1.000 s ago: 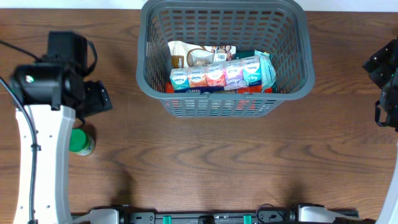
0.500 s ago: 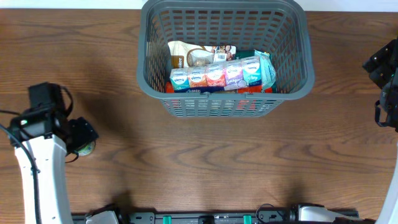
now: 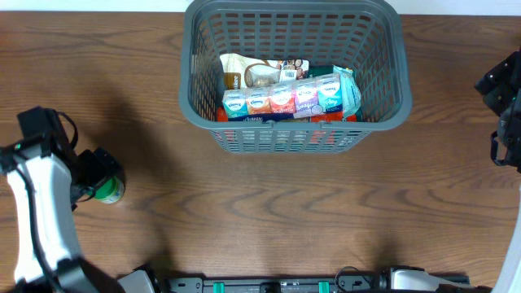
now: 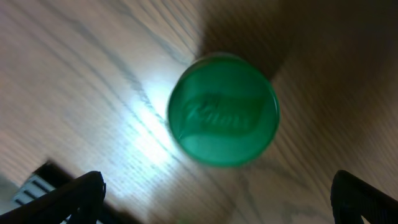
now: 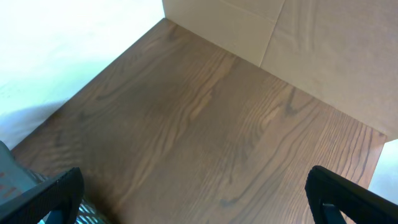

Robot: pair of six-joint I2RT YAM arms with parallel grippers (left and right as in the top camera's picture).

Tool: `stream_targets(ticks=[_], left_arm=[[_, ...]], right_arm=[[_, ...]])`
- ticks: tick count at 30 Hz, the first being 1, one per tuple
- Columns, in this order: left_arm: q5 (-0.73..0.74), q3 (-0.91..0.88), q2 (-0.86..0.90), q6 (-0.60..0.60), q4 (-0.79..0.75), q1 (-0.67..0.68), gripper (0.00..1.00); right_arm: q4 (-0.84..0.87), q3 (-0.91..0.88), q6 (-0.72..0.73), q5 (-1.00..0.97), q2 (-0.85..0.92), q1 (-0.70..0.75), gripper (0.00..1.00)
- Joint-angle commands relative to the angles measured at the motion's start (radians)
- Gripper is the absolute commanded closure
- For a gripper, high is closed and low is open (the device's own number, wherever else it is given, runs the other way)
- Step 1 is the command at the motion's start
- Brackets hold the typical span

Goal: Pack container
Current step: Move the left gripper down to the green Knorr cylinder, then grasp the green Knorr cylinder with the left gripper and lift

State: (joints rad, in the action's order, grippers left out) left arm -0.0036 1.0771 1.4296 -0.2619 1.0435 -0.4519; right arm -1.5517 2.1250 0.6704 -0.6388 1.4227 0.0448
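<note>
The dark grey slotted container point(image 3: 383, 106) stands at the back middle of the table and holds a row of tissue packs point(image 3: 281, 99) and other snack packets. A small green-lidded tub point(image 3: 108, 190) stands on the table at the left; the left wrist view shows its round green lid point(image 4: 222, 110) from above. My left gripper point(image 3: 91, 175) is open right above and beside the tub, its fingertips wide apart at the bottom of the wrist view point(image 4: 217, 199). My right gripper point(image 3: 505, 106) is open and empty at the right edge, over bare wood point(image 5: 199, 193).
The brown wooden table point(image 3: 285, 212) stretches between the container and the front edge. A corner of the container point(image 5: 12, 186) shows at the lower left of the right wrist view. A pale wall and cardboard lie beyond the table's far edge point(image 5: 249, 37).
My left arm has swung back and down toward the front left, bringing the open gripper over the green tub. The right arm and the container have not moved.
</note>
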Motion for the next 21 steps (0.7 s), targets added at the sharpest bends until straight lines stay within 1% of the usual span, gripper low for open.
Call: stream_targets(ticks=[1, 5, 11, 21], left_arm=[[0.019, 0.002, 0.078, -0.005, -0.019, -0.006, 0.01], [0.019, 0.002, 0.121, -0.012, -0.057, -0.006, 0.01], [0.019, 0.002, 0.136, -0.047, -0.107, -0.006, 0.01], [0.019, 0.002, 0.146, -0.06, -0.122, -0.006, 0.01]], right_arm=[[-0.002, 0.0, 0.013, -0.007, -0.003, 0.008, 0.01], [-0.002, 0.0, 0.013, -0.007, -0.003, 0.008, 0.01], [-0.002, 0.0, 0.013, -0.007, -0.003, 0.008, 0.01], [-0.005, 0.0, 0.013, -0.007, -0.003, 0.008, 0.01]])
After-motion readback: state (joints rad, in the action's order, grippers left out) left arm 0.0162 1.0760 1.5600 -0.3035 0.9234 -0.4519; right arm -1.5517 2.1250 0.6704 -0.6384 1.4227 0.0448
